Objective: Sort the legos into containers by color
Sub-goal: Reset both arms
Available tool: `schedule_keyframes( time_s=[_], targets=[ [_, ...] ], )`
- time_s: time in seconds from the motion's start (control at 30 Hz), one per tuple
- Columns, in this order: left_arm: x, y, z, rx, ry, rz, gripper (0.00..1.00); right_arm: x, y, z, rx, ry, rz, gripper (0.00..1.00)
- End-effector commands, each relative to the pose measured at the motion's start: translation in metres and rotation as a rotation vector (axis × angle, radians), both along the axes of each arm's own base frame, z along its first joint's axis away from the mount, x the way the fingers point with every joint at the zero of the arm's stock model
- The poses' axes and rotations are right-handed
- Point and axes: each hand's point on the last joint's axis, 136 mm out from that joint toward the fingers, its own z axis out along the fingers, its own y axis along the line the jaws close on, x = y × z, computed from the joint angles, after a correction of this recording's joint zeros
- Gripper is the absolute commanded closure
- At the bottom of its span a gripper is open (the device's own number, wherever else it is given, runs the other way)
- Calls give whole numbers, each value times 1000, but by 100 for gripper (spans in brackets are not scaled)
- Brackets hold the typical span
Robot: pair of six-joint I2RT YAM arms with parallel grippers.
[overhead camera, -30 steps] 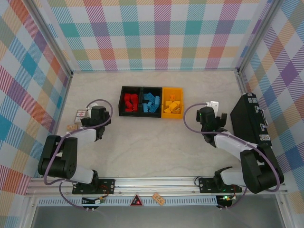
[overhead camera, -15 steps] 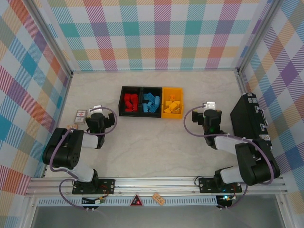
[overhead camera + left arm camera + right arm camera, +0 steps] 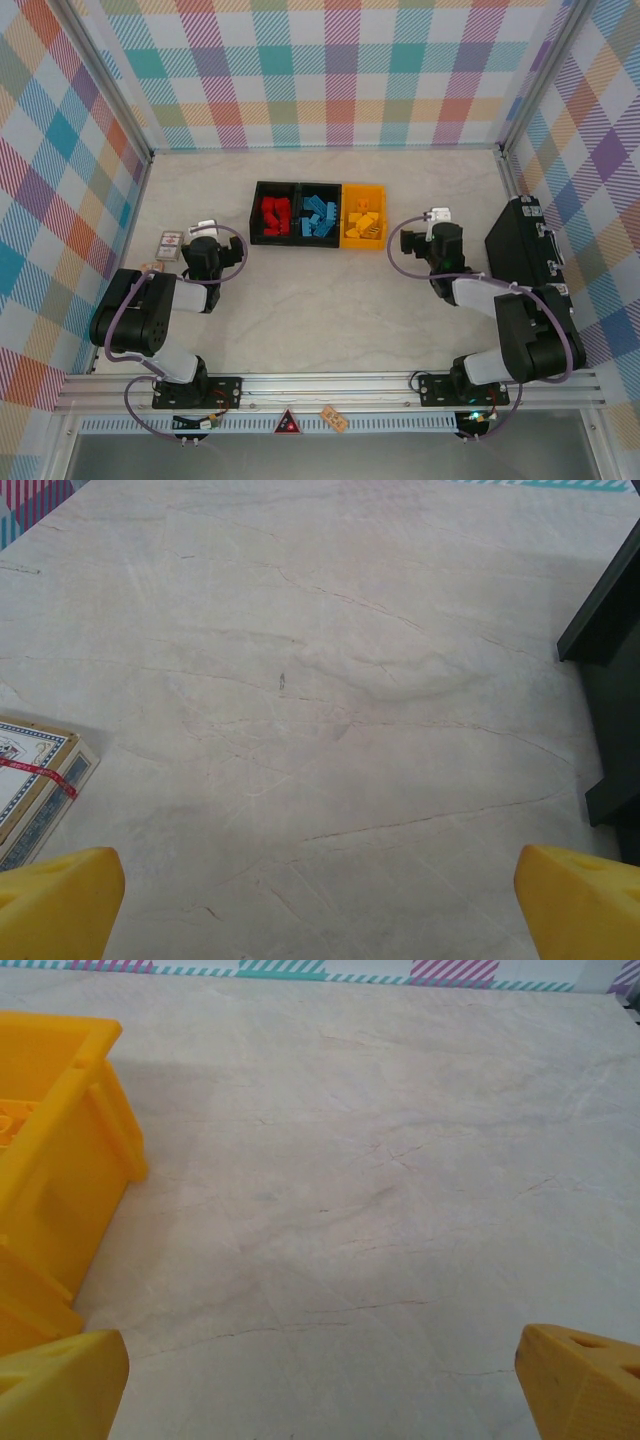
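Beside left wall, printed card (image 3: 170, 243) flat on table (image 3: 330, 300). Just right of it, left gripper (image 3: 205, 240): fingers spread wide, empty, over bare tabletop. Centre, containers (image 3: 318, 185) in row: red legos (image 3: 273, 214) in left black bin (image 3: 254, 213), blue legos (image 3: 319, 214) in middle black bin (image 3: 300, 213), yellow legos (image 3: 364, 224) in yellow bin (image 3: 363, 187); none seen loose. Bricks likely light, rigid, slick; pinch across flat side walls, not studs. Right gripper (image 3: 440, 228) near yellow bin: fingers wide apart, empty. Black case (image 3: 525, 255) far right.

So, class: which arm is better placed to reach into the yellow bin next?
The right arm. Its open jaws sit just beside the yellow bin, close in its wrist view; the left arm is beyond both black bins, by the card box.
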Motion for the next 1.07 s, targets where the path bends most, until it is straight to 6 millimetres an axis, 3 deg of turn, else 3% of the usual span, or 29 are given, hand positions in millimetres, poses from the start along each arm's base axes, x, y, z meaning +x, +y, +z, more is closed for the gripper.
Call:
schedule_keyframes(
  time_s=[0.0, 0.07, 0.13, 0.2, 0.27, 0.3, 0.37, 0.43, 0.53, 1.03],
  targets=[
    [10, -1, 15, -5, -57, -14, 0, -1, 0, 8, 22, -38, 20, 1],
    [10, -1, 15, -6, -57, -13, 0, -2, 8, 8, 15, -35, 75, 1],
    [10, -1, 15, -5, -56, -14, 0, -8, 13, 19, -92, -163, 168, 1],
    [10, -1, 15, -4, -56, -15, 0, -5, -9, 19, -54, -205, 64, 1],
    [10, -1, 15, -5, -56, -13, 0, -3, -5, 10, -15, -233, 123, 1],
    [10, -1, 15, -4, -57, -15, 1, -5, -14, 0, 45, -211, 98, 1],
    [10, -1, 15, -3, -57, -14, 0, 3, -10, -5, 50, -172, 130, 1],
    [10, -1, 15, -2, -56, -14, 0, 13, -18, -5, 65, -146, 80, 1],
    [10, 0, 16, 3, -58, -9, 0, 13, -31, -5, 56, -147, 2, 1],
    [10, 0, 16, 8, -57, -5, 0, 17, -31, -9, 117, -91, 40, 1]
  ],
)
